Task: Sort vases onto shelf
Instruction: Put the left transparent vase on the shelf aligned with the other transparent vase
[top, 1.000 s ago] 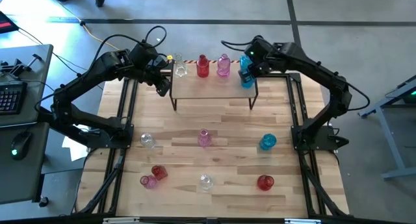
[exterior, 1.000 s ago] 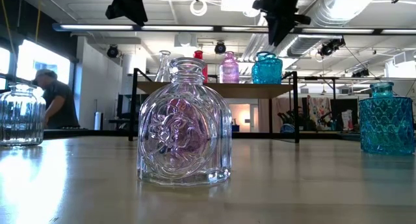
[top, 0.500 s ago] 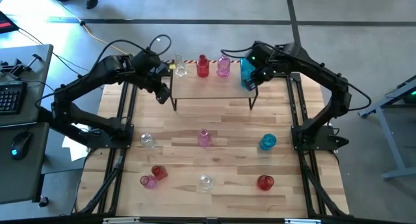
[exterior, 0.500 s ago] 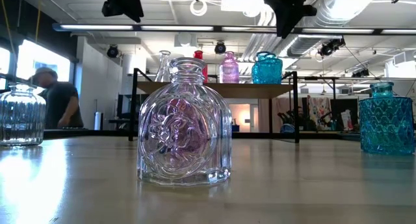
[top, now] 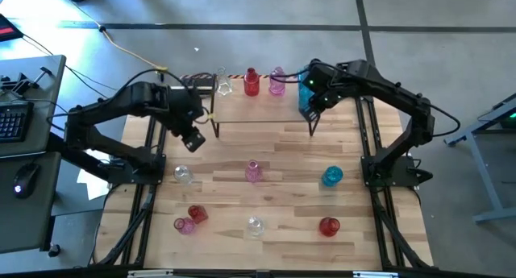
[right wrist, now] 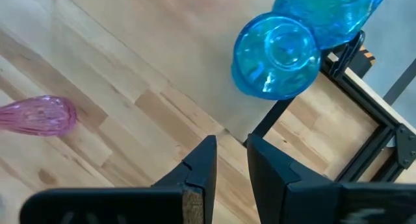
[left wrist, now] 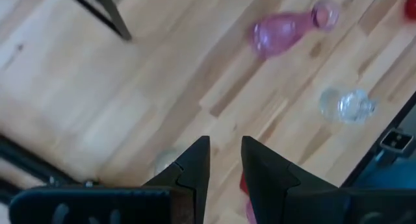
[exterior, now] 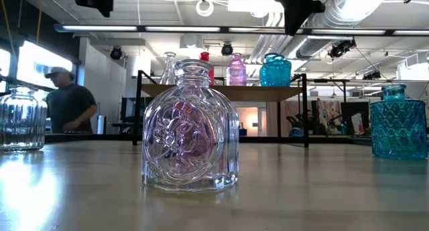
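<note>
Vases: clear [top: 223, 85], red [top: 251, 82], pink [top: 277, 80] and blue glass [top: 305, 93] standing on raised light-wood shelf [top: 262, 109]. Left gripper [top: 191, 139] beside shelf, right gripper [top: 315, 103] over blue vase: narrowly parted, holding nothing.

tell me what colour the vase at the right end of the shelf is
Blue; the vase shows best in the right wrist view, standing on the shelf.

Vases on the shelf [top: 266, 109]: four are standing in a row: one clear [top: 224, 85], one red [top: 251, 82], one pink [top: 277, 80], one blue [top: 306, 91]
Vases on the bench [top: 282, 149]: seven are sitting there
Clear on bench: two
Pink on bench: two
Red on bench: two
Blue on bench: one
Arms: two
People beyond the bench: one [exterior: 67, 100]
</note>
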Controlling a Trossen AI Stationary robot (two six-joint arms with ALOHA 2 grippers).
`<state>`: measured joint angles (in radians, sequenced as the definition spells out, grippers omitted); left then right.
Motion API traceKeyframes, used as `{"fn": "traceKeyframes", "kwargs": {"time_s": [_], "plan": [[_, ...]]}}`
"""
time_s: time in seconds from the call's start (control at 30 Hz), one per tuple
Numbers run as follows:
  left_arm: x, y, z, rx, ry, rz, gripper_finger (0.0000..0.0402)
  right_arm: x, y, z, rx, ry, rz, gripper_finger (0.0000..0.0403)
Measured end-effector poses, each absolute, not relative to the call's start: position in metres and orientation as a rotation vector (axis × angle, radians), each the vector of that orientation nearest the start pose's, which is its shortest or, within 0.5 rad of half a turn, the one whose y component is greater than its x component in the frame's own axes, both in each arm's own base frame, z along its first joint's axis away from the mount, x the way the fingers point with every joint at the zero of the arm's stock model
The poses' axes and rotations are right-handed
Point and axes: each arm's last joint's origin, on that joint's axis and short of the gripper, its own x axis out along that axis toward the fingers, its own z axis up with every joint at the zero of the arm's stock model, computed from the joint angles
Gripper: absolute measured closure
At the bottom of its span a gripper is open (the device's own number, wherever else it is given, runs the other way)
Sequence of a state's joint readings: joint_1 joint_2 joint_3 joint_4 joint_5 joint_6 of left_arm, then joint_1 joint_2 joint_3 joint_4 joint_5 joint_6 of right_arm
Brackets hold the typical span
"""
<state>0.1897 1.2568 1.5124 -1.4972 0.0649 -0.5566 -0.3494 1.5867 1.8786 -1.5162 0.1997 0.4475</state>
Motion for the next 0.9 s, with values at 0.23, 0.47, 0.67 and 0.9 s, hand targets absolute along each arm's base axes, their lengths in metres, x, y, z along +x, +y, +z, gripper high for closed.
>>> {"fn": "traceKeyframes", "kwargs": {"time_s": [0.23, 0.47, 0.67, 0.9], "plan": [[0.185, 0.012, 0.381, -0.619, 1.248, 0.467, 0.0321, 0.259, -0.089, 0.405, 0.515, 1.096, -0.753, 0.0336], [0.181, -0.006, 0.377, -0.585, 1.253, 0.495, 0.0321, 0.264, -0.072, 0.405, 0.579, 1.08, -0.751, 0.0336], [0.173, -0.021, 0.356, -0.587, 1.319, 0.525, 0.0321, 0.268, -0.056, 0.405, 0.615, 1.072, -0.737, 0.0336], [0.162, -0.031, 0.326, -0.562, 1.384, 0.622, 0.0321, 0.272, -0.035, 0.405, 0.641, 1.067, -0.715, 0.0336]]}}
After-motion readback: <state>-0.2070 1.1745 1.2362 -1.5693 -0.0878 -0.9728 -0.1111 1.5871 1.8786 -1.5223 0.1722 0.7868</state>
